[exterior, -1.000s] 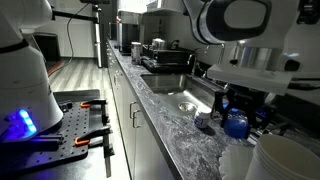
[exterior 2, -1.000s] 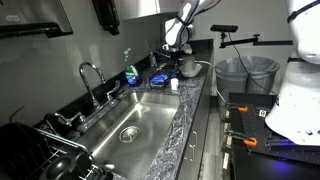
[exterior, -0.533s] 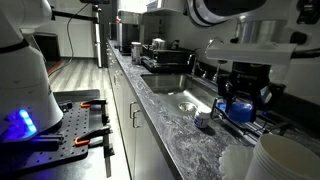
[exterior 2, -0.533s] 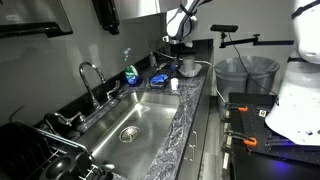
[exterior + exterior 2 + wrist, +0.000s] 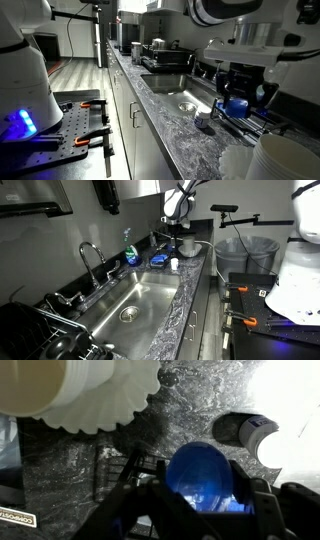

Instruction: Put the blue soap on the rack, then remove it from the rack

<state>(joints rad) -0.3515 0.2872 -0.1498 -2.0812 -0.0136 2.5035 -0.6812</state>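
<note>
Filters: in the wrist view, a stack of white fluted coffee filters (image 5: 85, 395) filled the upper corner, at 10 o'clock from the blue soap (image 5: 200, 468).
Rack: dark wire bars of the rack (image 5: 128, 460) showed under the filters, at 9 o'clock from the soap. In an exterior view the rack (image 5: 262, 122) lay on the counter (image 5: 180, 135), at about 5 o'clock from the soap.
Fingers: one dark finger (image 5: 128, 505) stood at 9 o'clock of the soap and its partner (image 5: 265, 505) at 3 o'clock, each pressed against a flank of the lump.
Blue soap: it sat squarely between the two fingers, its rounded top bulging toward 12 o'clock. In an exterior view the soap (image 5: 236, 104) hung in the grip over the rack and seemed clear of the bars, though the gap was hard to judge.
Gripper: the gripper (image 5: 200, 488) was clamped around the blue soap. It showed above the rack (image 5: 241, 99) and, far down the counter, in an exterior view (image 5: 177, 220), where the soap was too small to make out.
Cylinder: a small grey-and-white cylinder (image 5: 243, 430) lay on the speckled counter at 1 o'clock from the soap.
Sink: the steel sink (image 5: 150, 295) lay well apart from the gripper, at 7 o'clock from it.
</note>
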